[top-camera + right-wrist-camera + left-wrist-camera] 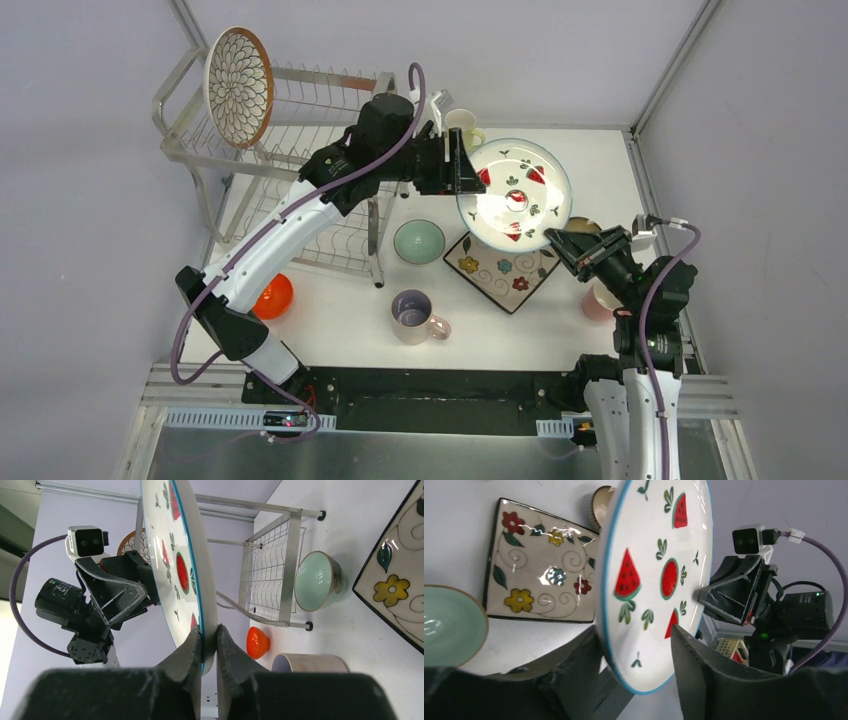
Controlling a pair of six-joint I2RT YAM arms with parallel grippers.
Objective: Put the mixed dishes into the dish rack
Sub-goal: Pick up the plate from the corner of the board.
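The red-fruit round plate (515, 195) is held face up in the air above the table. My right gripper (562, 242) is shut on its near rim (209, 630). My left gripper (470, 170) is open, its two fingers straddling the plate's opposite rim (636, 630) with a gap on the face side. The plate's face shows in the left wrist view (659, 570). The silver dish rack (170, 105) stands at the far left with the petal-pattern plate (238, 85) upright on its top tier.
On the table lie the flowered square plate (500, 270), mint bowl (418, 240), lilac mug (412, 312) and orange bowl (272, 296) by the rack. A pale mug (462, 125) stands at the back. A pink mug (600, 300) and a brown bowl (583, 225) are partly hidden by my right arm.
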